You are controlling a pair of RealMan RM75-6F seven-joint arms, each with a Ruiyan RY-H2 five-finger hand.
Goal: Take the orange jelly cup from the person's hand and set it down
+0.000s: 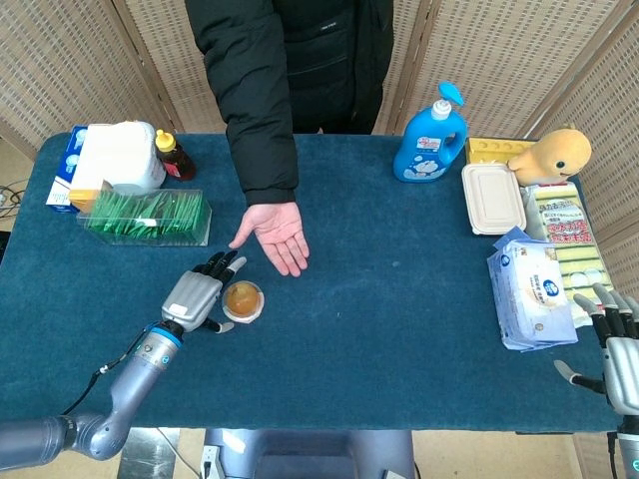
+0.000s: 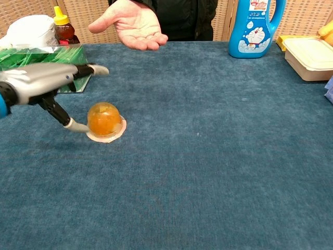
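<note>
The orange jelly cup [image 2: 104, 121] is sitting on the table [image 2: 218, 156], the left hand [image 1: 196, 296] spreading wide beside it, only withdrawal remaining

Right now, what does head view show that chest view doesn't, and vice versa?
Head only: the right hand idle at the table edge, most of the wipes pack and of the yellow plush. Chest only: a side view of the jelly cup sitting dome-up on the table. Both: left hand, fingers opened beside the cup, and the person's hand.

Jelly cup [image 1: 243, 299] on table [image 1: 399, 299], beside left robot hand [image 1: 196, 297]
</note>
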